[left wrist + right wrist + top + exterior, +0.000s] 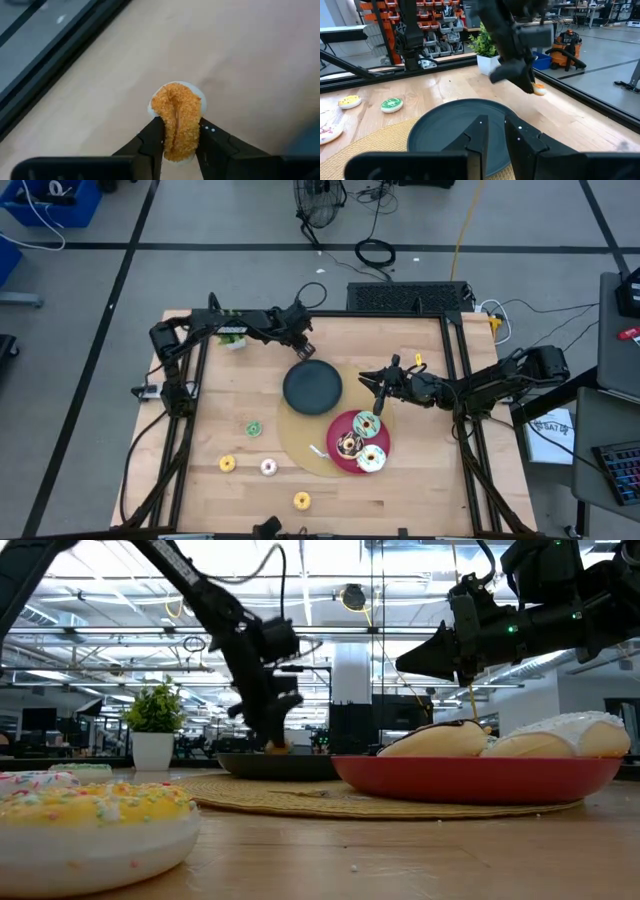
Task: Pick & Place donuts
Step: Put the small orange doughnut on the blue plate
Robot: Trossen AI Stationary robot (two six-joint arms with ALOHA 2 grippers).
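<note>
Loose donuts (268, 467): four small ones scattered on near-left table.
Red plate (340, 424): three larger donuts held on it, near centre.
Right gripper (377, 383): fingers slightly apart, empty, hung above red plate's far edge.
Left gripper (303, 347): clamped on orange donut (176, 120), just beyond black plate (312, 386).

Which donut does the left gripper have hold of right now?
The small orange donut, squeezed between the left gripper fingers just beyond the black plate. The other small donuts lie loose on the table; the large ones sit on the red plate.
</note>
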